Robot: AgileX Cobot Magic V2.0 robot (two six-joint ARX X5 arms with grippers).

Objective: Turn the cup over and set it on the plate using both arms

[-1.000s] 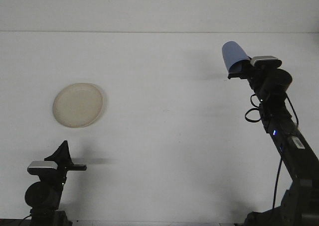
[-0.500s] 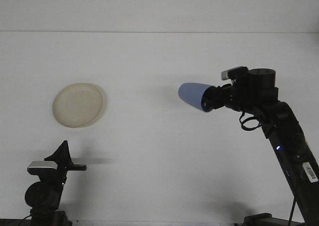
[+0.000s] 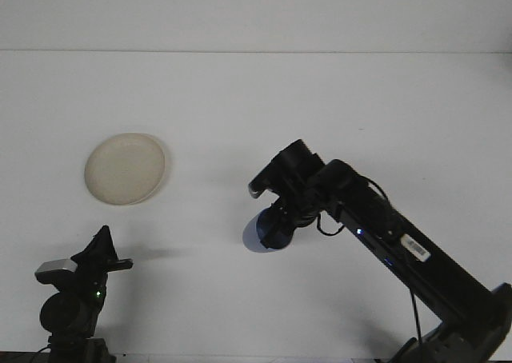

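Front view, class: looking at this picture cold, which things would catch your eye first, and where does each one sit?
The right arm stands out first, a dark limb reaching from the lower right corner toward the table's middle, its right gripper shut on a blue cup held low near the surface. Next comes the cream plate, alone at the left on the white table. The left gripper sits low in the bottom left corner.

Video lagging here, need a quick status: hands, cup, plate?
Right hand shut on blue cup, low at table centre. Left hand idle, near edge. Plate bare, far left.
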